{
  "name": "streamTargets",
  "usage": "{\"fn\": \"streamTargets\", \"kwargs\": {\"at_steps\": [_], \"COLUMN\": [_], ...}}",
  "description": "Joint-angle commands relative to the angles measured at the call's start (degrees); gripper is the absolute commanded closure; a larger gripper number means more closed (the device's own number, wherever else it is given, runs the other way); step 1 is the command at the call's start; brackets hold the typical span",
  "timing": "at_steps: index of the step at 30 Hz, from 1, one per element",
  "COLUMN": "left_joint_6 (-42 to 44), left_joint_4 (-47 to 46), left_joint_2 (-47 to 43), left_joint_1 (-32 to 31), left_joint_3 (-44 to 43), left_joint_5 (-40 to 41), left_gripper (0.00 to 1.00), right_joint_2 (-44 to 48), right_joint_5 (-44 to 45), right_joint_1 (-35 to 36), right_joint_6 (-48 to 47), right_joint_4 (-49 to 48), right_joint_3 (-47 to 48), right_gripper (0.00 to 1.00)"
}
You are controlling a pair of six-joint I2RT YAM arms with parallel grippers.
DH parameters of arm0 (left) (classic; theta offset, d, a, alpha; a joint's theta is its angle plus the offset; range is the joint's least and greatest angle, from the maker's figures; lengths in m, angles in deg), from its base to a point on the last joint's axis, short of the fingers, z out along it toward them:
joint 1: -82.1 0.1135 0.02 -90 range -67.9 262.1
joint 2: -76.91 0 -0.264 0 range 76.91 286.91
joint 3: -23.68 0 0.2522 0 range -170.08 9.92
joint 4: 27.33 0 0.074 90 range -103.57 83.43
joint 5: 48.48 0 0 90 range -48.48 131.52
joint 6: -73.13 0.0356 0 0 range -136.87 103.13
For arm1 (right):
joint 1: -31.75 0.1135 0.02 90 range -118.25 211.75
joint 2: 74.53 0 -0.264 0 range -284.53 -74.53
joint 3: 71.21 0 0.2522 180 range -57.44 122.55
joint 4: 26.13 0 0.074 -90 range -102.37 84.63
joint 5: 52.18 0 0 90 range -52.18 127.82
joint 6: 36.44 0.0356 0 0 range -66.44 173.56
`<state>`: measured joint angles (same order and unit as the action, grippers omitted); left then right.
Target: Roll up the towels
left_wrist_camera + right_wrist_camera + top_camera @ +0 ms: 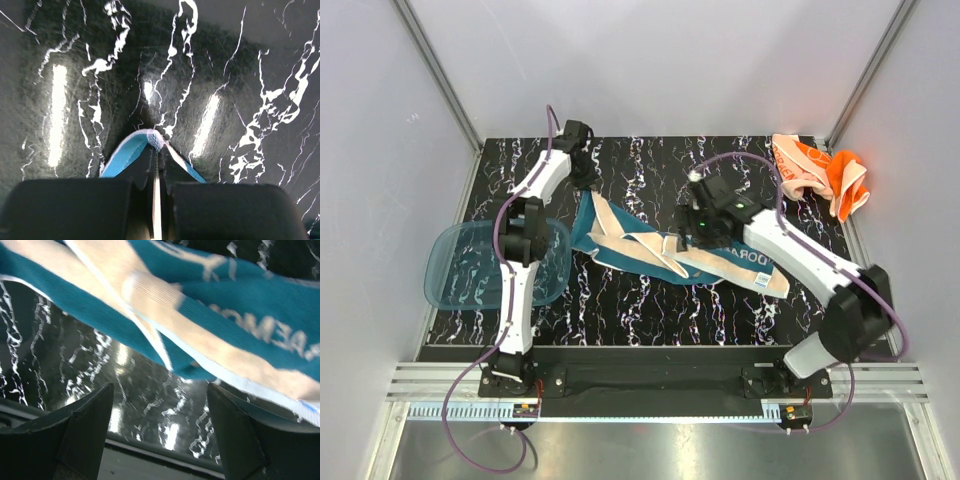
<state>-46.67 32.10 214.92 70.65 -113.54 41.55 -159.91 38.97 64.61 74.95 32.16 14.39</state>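
Closest to the top camera are the two arms, reaching up from the bottom of the frame. Under them is the dark marble table. In the middle of the frame the teal towel lies long and twisted, with its cream side showing in places. It is not flat and not rolled. A see-through blue tray sits at the left. The orange towel is in a heap at the upper right, close to the right arm.

The left gripper is squeezed tight on one corner of the teal towel, at its upper left end. The right gripper is wide open just over the middle of that towel and holds nothing.

I think the job is only starting. Both towels need to be laid flat and rolled.
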Motion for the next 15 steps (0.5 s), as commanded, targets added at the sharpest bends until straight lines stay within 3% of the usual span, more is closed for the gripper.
{"fn": "streamTargets", "kwargs": {"at_steps": [1,8,15], "left_joint_6": [0.6,0.5,1.8], "left_joint_4": [-2.6,-2.8,-2.3], "left_joint_2": [-5.7,-9.4,-11.8], "left_joint_1": [0.2,0.2,0.2], "left_joint_3": [3.7,9.1,10.1], "left_joint_5": [-2.4,-5.1,-5.7], "left_gripper": [1.0,1.0,1.0], "right_joint_2": [-7.0,-25.0,-36.2], "right_joint_5": [5.3,18.6,26.7], "right_joint_1": [5.3,11.0,14.0], "right_joint_6": [-0.2,-0.4,1.5], "right_joint_4": [1.1,11.7,19.1], "right_joint_3": [9.1,26.0,35.6], "right_gripper": [0.18,0.18,0.18]}}
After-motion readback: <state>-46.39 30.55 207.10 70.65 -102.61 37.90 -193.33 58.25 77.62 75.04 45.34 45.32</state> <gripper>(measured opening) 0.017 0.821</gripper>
